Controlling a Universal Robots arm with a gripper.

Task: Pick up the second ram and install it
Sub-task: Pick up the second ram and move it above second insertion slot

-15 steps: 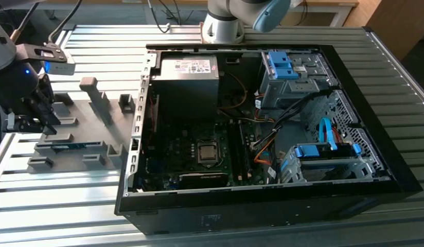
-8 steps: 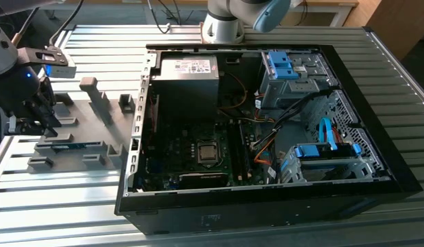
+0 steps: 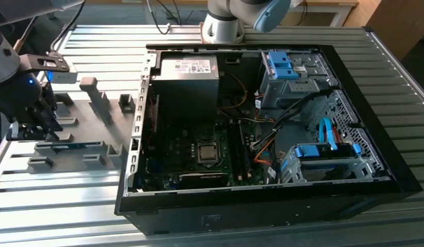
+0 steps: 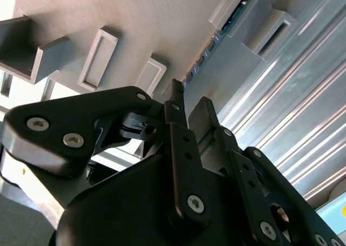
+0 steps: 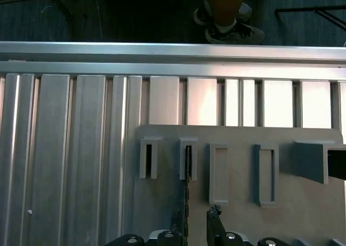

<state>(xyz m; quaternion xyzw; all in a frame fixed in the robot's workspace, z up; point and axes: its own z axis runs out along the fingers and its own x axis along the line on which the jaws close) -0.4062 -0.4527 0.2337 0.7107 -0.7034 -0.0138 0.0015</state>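
Observation:
The second ram [image 3: 68, 146] is a thin blue strip standing on edge in a slot of the grey fixture plate [image 3: 95, 128], at the exterior view's left beside the open computer case [image 3: 267, 200]. In both wrist views it shows edge-on as a dark line, the ram [image 5: 187, 186] [image 4: 204, 55] running out of a slot block toward the fingers. My gripper [image 3: 35, 129] [image 5: 195, 225] [image 4: 189, 101] hangs low over the plate at one end of the strip. Its fingers stand apart, with the strip's end between them, close beside one fingertip [image 5: 178, 223].
The fixture plate carries several grey slot blocks [image 5: 218, 173] and taller posts [image 3: 95, 98]. Inside the case lie the motherboard [image 3: 205, 154], a power-supply box [image 3: 188, 67] and blue-latched drive bays [image 3: 284, 64]. A person's shoes [image 5: 230, 32] stand beyond the ribbed metal table's edge [image 5: 162, 50].

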